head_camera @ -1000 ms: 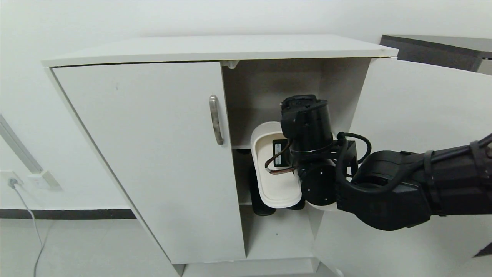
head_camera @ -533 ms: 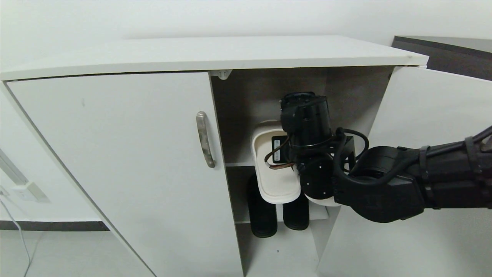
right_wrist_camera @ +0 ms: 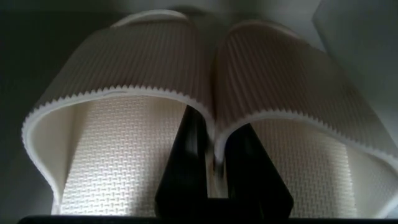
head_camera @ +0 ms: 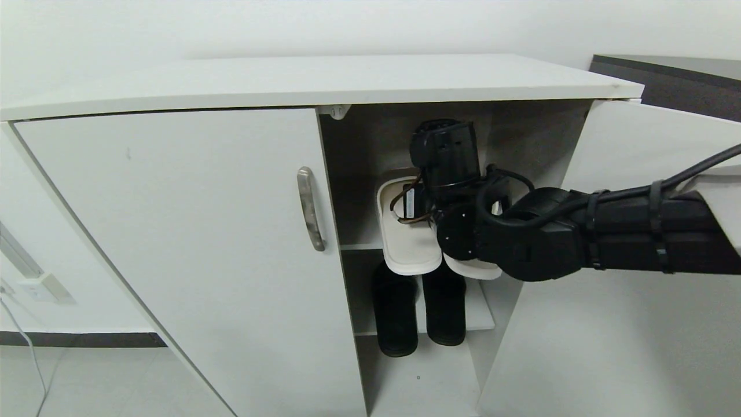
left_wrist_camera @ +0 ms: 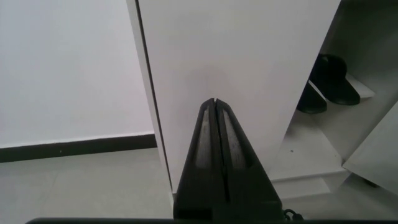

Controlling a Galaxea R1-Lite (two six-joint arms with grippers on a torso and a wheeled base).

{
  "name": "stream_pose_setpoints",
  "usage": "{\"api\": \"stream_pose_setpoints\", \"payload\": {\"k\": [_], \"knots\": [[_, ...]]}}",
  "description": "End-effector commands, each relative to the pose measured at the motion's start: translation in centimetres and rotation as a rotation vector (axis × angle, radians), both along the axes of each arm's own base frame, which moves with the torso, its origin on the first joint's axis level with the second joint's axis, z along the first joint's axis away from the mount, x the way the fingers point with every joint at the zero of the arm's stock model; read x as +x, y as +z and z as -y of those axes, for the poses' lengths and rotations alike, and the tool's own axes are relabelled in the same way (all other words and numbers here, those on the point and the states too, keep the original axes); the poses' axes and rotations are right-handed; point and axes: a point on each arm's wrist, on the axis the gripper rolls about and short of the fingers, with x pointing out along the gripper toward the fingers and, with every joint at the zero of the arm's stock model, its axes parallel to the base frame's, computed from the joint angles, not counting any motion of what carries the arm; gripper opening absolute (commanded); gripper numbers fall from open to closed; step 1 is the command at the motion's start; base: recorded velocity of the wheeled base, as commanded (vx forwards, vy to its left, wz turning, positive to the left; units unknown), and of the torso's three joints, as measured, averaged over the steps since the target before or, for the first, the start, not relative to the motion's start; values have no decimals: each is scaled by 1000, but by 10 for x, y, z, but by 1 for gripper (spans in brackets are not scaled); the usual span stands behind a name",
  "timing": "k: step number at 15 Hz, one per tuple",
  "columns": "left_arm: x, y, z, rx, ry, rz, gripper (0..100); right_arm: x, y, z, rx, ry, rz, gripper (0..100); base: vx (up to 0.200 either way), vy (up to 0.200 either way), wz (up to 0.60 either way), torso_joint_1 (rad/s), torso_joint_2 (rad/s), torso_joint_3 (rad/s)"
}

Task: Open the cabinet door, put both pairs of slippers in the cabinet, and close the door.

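1. Even, bright light falls on the white cabinet [head_camera: 324, 75] and its closed door [head_camera: 173, 243]; the handle [head_camera: 310, 208] carries a thin glint.
2. Inside, shade deepens beyond the right gripper [right_wrist_camera: 214, 134].
3. Its fingers [right_wrist_camera: 186, 155] read as black silhouettes; the white slippers [right_wrist_camera: 155, 68] clamped between them catch weak light on their ribbed straps, with darkness past the fingertips.
4. Below those fingers, the black slippers [head_camera: 396, 318] sink into shadow.
5. The left gripper [left_wrist_camera: 214, 102], pressed closed, has a faint sheen along its fingers [left_wrist_camera: 205, 143]; the panel ahead of them is softly lit.
6. Cabinet sides splay toward the head view's edges.
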Motion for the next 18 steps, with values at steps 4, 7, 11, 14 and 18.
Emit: {"api": "stream_pose_setpoints", "payload": {"k": [4,7,11,14,18], "knots": [[0,0,0,-1,0,-1,0,30,-3,-8,14,-18,9,0,0,0,0,0,0,0],[0,0,0,-1,2,-1,0,38,0,-9,19,-20,17,0,0,0,0,0,0,0],[0,0,0,-3,2,-1,0,49,-7,-5,6,-27,8,0,0,0,0,0,0,0],[0,0,0,-3,2,-1,0,52,-11,-4,1,-33,2,0,0,0,0,0,0,0],[0,0,0,-3,2,-1,0,52,-12,-4,0,-34,-2,100,0,0,0,0,0,0]]}}
